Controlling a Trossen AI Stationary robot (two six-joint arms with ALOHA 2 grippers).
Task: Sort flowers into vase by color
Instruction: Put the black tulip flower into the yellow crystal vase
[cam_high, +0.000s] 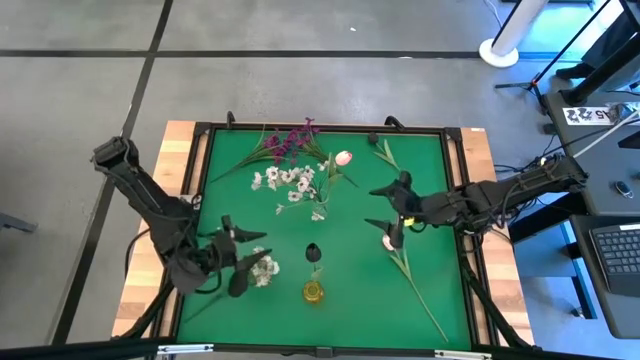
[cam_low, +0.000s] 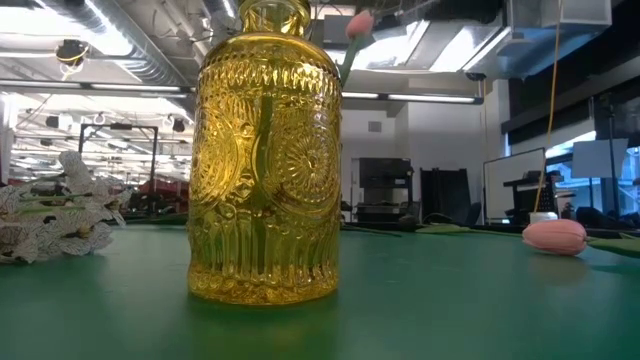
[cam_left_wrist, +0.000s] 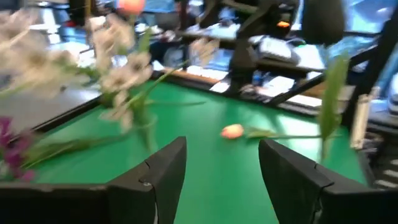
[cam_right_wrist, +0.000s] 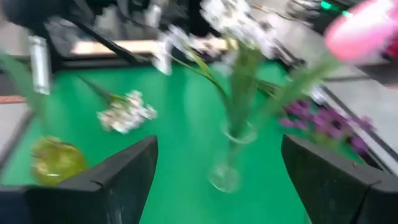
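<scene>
Flowers lie scattered across a green mat (cam_high: 420, 160) around a yellow glass vase (cam_high: 314, 291), which stands at the near edge holding a single dark bud (cam_high: 314, 253) on its stem. Just left of the vase, a cluster of white blossoms (cam_high: 264, 268) rests on the mat beside the left gripper (cam_high: 243, 258), whose fingers stand apart with nothing between them. Right of the vase and slightly farther back, the right gripper (cam_high: 386, 214) hovers with its fingers spread wide and empty above a pale pink tulip (cam_high: 388, 242), whose long stem runs toward the near right corner. Beyond the yellow vase, a clear glass vase (cam_high: 317, 212) holds more white blossoms (cam_high: 292, 180) and another pink tulip (cam_high: 343, 158), standing between the two arms. Farthest back, magenta sprigs (cam_high: 290, 140) lie near the far rim, left of a loose green stem (cam_high: 386, 153). Seen from table height, the yellow vase blocks most of what lies behind it.
</scene>
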